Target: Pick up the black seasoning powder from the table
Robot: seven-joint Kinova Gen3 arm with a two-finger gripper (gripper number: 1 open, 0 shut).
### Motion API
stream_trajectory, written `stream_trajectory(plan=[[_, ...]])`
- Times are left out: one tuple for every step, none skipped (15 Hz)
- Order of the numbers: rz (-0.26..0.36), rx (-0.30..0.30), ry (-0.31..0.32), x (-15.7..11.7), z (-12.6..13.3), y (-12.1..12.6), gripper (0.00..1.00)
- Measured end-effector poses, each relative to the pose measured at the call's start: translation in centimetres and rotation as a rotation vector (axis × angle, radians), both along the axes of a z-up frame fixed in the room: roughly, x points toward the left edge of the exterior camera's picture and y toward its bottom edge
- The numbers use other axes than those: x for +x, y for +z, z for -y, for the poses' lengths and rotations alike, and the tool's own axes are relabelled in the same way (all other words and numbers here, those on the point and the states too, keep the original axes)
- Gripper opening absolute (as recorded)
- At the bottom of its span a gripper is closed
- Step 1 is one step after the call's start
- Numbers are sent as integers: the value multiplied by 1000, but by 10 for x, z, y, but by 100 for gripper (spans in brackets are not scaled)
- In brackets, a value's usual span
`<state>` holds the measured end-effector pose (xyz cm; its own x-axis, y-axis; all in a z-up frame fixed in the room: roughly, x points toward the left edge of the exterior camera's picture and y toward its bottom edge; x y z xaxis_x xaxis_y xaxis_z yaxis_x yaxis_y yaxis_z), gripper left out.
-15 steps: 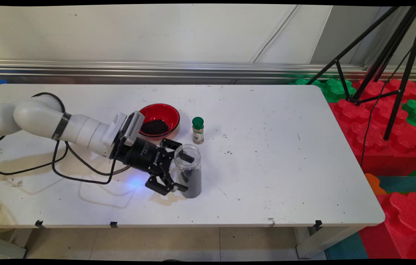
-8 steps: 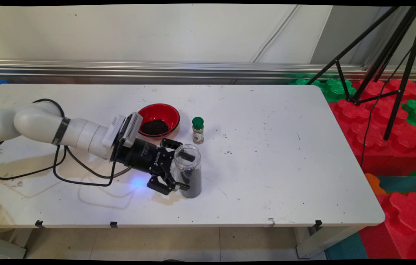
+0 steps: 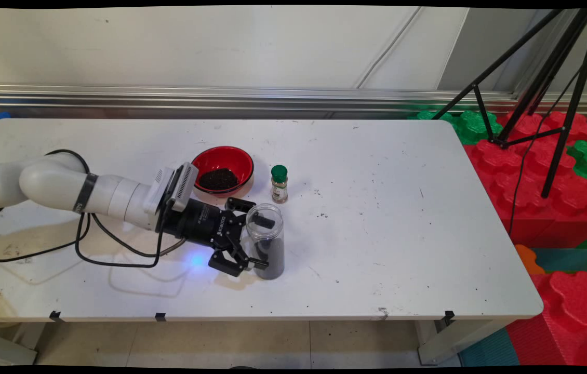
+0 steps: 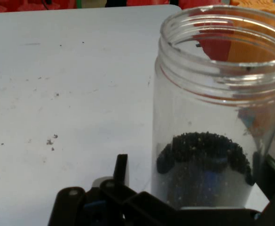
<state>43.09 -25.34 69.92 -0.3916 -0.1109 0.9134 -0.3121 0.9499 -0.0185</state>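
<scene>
The clear plastic jar (image 3: 267, 240), lidless and upright with a dark granular fill in its lower part, stands on the white table (image 3: 376, 234) toward its near edge. The black two-finger gripper (image 3: 258, 241) reaches it sideways from the left, low over the surface. One finger lies behind the jar and shows through its clear wall, the other in front near its base. The fingers are spread to either side of the jar; they are not closed on it. That level, sideways approach suits an open vessel that has to stay upright.

Behind the jar and to its left sits a round red bowl (image 3: 223, 169) holding a dark heap much like the jar's fill. Just behind the jar stands a small spice bottle with a green cap (image 3: 279, 183), apart from both.

Dark specks dot the table around the jar. Right of the table, well apart from the jar, are red and green foam blocks (image 3: 543, 166) and a black tripod (image 3: 543, 78); a pale wall with a metal rail (image 3: 221, 96) runs behind.
</scene>
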Motion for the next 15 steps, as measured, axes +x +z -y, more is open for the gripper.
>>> stream_trajectory(plan=[[-3, 0, 1, 0, -1, -1, 100], [-8, -1, 3, 1, -2, -2, 100], [-11, -2, 4, 1, -2, -3, 100], [-16, -2, 6, 1, -4, -4, 100], [-19, -2, 7, 1, -4, -5, 100], [-23, -3, 8, 2, -6, -7, 100], [-26, -3, 8, 2, -6, -7, 100], [-30, -5, 10, 2, -8, -9, 100], [-32, -5, 11, 2, -8, -10, 100], [-35, -7, 14, 3, -9, -11, 100], [-37, -8, 15, 3, -9, -11, 100], [-40, -10, 17, 3, -10, -12, 100], [-42, -12, 18, 3, -10, -13, 100], [-43, -14, 19, 3, -10, -14, 100], [-45, -16, 20, 3, -11, -15, 100]])
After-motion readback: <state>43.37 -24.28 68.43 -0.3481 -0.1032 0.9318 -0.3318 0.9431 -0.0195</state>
